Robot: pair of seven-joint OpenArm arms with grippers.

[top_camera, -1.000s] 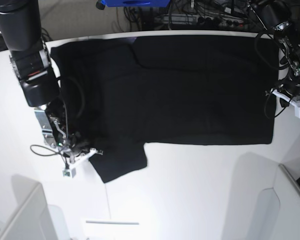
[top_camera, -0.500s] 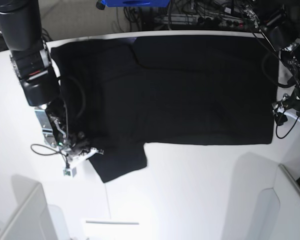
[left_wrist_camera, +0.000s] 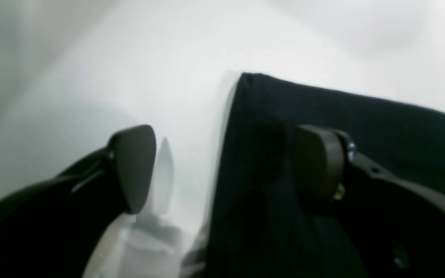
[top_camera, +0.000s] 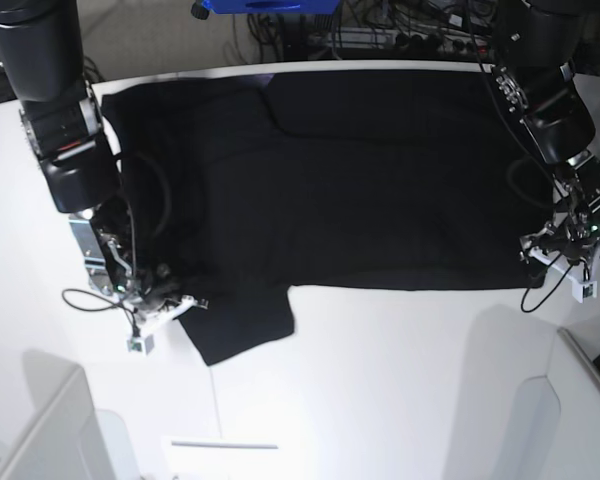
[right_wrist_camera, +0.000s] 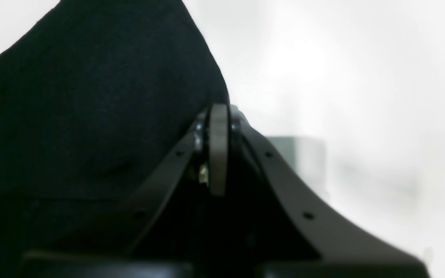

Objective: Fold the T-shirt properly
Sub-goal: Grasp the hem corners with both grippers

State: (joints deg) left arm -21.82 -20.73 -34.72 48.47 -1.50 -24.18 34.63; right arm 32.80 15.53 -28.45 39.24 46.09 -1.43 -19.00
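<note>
a black t-shirt [top_camera: 380,190] lies spread flat across the far half of a white table [top_camera: 380,380], one short sleeve [top_camera: 242,320] jutting toward the near edge. the right gripper [top_camera: 165,310] sits low at that sleeve's edge; from the right wrist view its fingers [right_wrist_camera: 218,148] are pressed together with no gap, the dark cloth [right_wrist_camera: 91,100] bunched just beside and behind them, though whether any fabric is caught between them cannot be told. at the opposite end, the left gripper [top_camera: 565,262] hangs over the shirt's near corner with its pads spread wide: one pad [left_wrist_camera: 133,166] over bare table, the other [left_wrist_camera: 317,166] over the cloth [left_wrist_camera: 361,123], the shirt's edge running between them. cables and a blue box [top_camera: 265,5] crowd the floor beyond the table.
</note>
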